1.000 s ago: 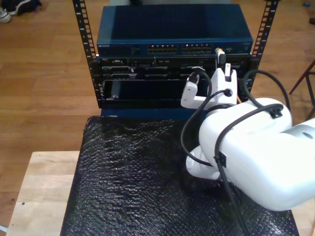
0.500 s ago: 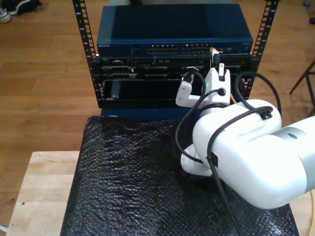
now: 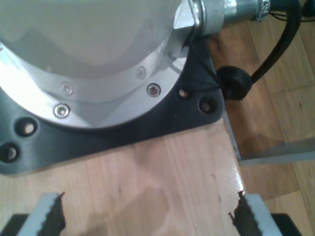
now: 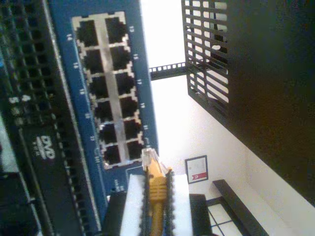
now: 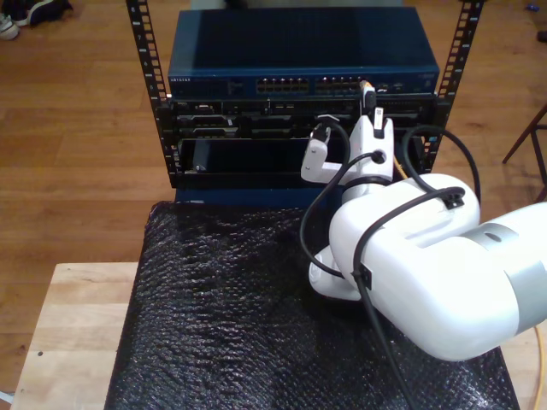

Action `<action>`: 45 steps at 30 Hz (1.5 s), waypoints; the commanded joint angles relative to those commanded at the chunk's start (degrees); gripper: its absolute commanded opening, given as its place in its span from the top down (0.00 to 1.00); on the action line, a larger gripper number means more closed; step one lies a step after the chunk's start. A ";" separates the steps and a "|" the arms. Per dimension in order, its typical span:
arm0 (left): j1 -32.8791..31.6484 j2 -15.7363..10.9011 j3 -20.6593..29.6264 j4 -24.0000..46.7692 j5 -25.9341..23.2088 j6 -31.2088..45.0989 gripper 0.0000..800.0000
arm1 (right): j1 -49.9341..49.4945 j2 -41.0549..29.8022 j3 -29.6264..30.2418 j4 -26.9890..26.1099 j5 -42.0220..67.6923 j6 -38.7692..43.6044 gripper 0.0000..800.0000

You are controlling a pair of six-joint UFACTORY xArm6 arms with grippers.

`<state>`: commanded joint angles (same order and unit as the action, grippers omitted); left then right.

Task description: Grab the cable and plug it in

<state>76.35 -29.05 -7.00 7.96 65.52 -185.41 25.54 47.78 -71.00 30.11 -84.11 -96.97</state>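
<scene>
A black rack (image 5: pixel 162 102) stands past the far end of a black mat (image 5: pixel 222 316) that covers a wooden table (image 5: pixel 73 325), and a blue switch (image 5: pixel 299 51) sits in the top of the rack with its rows of ports (image 4: pixel 110 93) facing the arms. The white arm (image 5: pixel 419 273) that carries my second gripper (image 5: pixel 369 96) fills the exterior view's right and reaches toward the switch face, with black hoses (image 5: pixel 333 196) looping along it. My second gripper is clenched on the cable (image 4: pixel 157 196): its toothed fingers (image 4: pixel 134 206) press the yellow boot from both sides, and the clear plug (image 4: pixel 150 158) sticks out beyond the fingertips. The plug tip sits just short of the switch face, close beside the end of the port block nearest the gripper; I cannot tell whether it touches the panel. In the exterior view the plug shows as a small yellow speck at the gripper tip, against the switch's front near the exterior view's right end of the ports. My first gripper (image 3: pixel 147 216) hangs released, its two serrated fingertips (image 3: pixel 49 216) spread wide with nothing between them, over bare wood and just in front of a round silver arm base (image 3: pixel 83 59) bolted to a black plate (image 3: pixel 187 103).
</scene>
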 joint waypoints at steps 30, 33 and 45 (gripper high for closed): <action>0.00 0.09 0.00 0.00 0.00 0.00 0.00 | -0.26 1.85 -2.55 0.09 1.05 -0.79 1.00; 0.00 0.00 0.00 0.00 0.00 0.00 0.00 | -0.35 1.85 -2.64 0.09 1.05 -0.79 1.00; 0.00 0.00 0.00 0.00 0.00 0.00 0.00 | -0.35 1.85 -3.08 0.09 1.05 -0.79 1.00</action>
<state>76.35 -29.05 -7.00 7.96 65.52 -185.41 25.19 49.63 -74.08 30.20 -83.05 -97.76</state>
